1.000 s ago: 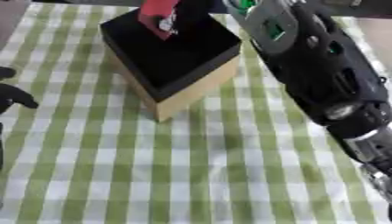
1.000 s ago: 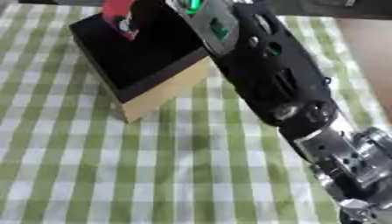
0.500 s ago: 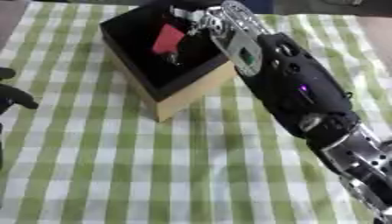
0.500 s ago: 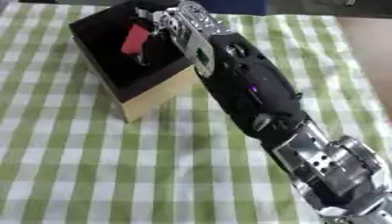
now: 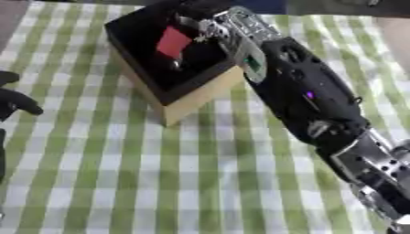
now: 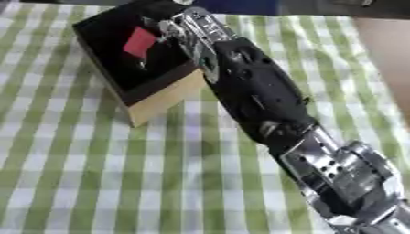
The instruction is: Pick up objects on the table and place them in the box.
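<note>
A black-lined box [image 5: 186, 99] with tan outer walls stands at the far middle of the green checked cloth. A red object [image 5: 173, 41] sits inside it, tilted. My right hand [image 5: 210, 26] reaches over the box's right rim from the lower right, its fingers open at the red object's upper right edge. The right arm's dark forearm [image 6: 256, 98] crosses the cloth diagonally. My left hand [image 5: 11, 99] shows only at the left edge of the left eye view, idle, with its fingers relaxed.
The green and white checked cloth [image 5: 120, 173] covers the table in front of the box and to its left. The cloth's far edge and a dark strip lie just behind the box.
My right hand has brought the red object down from above the box's far rim into the box. The forearm now lies lower across the cloth. The left hand has not moved.
</note>
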`<state>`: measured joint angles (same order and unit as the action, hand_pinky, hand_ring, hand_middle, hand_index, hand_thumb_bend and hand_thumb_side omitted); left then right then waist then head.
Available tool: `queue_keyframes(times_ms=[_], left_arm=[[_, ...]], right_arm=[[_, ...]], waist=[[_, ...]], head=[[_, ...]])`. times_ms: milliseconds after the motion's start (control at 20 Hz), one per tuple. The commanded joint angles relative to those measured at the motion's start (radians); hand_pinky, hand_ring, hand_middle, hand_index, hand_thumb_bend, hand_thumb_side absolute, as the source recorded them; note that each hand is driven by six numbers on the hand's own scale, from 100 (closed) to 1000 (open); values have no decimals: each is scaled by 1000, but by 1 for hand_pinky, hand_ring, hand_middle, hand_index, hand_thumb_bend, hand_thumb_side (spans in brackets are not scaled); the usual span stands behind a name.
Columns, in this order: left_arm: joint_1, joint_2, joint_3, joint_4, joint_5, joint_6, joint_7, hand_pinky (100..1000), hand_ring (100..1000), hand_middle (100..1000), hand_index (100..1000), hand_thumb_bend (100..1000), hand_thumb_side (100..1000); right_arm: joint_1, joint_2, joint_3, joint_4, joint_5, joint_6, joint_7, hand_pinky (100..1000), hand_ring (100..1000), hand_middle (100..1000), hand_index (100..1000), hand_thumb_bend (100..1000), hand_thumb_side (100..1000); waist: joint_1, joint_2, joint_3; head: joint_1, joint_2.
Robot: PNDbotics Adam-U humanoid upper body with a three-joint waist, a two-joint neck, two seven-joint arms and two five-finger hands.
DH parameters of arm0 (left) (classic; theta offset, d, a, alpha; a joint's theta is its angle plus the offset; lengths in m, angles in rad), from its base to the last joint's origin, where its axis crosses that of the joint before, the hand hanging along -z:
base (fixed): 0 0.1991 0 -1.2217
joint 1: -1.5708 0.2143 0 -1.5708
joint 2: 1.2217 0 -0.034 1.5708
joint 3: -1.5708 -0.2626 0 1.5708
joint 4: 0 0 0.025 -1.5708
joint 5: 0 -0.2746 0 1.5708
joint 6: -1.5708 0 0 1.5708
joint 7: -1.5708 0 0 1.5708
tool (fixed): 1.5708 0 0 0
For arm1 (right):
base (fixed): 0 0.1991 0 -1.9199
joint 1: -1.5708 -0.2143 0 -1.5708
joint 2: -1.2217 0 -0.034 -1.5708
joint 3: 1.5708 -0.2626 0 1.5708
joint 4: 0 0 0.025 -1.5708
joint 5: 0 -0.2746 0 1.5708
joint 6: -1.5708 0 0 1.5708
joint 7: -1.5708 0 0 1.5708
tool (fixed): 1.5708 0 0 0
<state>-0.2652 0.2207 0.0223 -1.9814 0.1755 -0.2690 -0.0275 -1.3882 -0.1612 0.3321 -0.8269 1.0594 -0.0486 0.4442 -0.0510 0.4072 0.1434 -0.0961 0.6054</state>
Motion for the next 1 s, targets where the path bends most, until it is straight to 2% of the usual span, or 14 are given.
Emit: queue_keyframes(times_ms=[50, 250, 500, 550, 600, 750, 1000], left_arm=[[-5, 8, 2, -19, 2, 2, -1, 485, 511, 633, 673, 100, 770], [-4, 7, 2, -19, 4, 4, -2, 486, 511, 633, 669, 100, 769], [-4, 8, 4, -19, 7, 3, -1, 487, 511, 633, 669, 100, 767], [-4, 8, 5, -19, 8, 2, -1, 487, 511, 633, 669, 100, 765], [-4, 8, 6, -19, 8, 2, 0, 487, 511, 633, 669, 100, 765], [-3, 8, 9, -19, 9, 1, 2, 488, 512, 633, 670, 100, 763], [-3, 8, 15, -19, 9, -2, 9, 489, 513, 634, 671, 100, 760]], right_arm=[[-29, -4, -22, -11, 59, -10, -11, 862, 958, 832, 941, 401, 451], [-28, 1, -43, -30, 82, -24, -16, 860, 958, 816, 935, 364, 462], [-33, -11, -57, -98, 26, -22, -17, 850, 949, 779, 927, 279, 476], [-34, -16, -60, -120, 10, -21, -16, 844, 941, 759, 920, 231, 487], [-34, -24, -60, -144, -7, -22, -14, 843, 940, 757, 919, 224, 489], [-32, -56, -55, -222, -56, -34, -5, 827, 925, 720, 889, 105, 479], [2, -138, -37, -350, -135, -72, -36, 822, 918, 696, 857, 100, 419]], waist=[[9, -29, -1], [14, -35, -6], [21, -47, -15], [23, -51, -17], [24, -53, -20], [29, -62, -30], [34, -71, -47]], head=[[2, 1], [6, 3], [13, 9], [15, 11], [18, 12], [29, 20], [51, 30]])
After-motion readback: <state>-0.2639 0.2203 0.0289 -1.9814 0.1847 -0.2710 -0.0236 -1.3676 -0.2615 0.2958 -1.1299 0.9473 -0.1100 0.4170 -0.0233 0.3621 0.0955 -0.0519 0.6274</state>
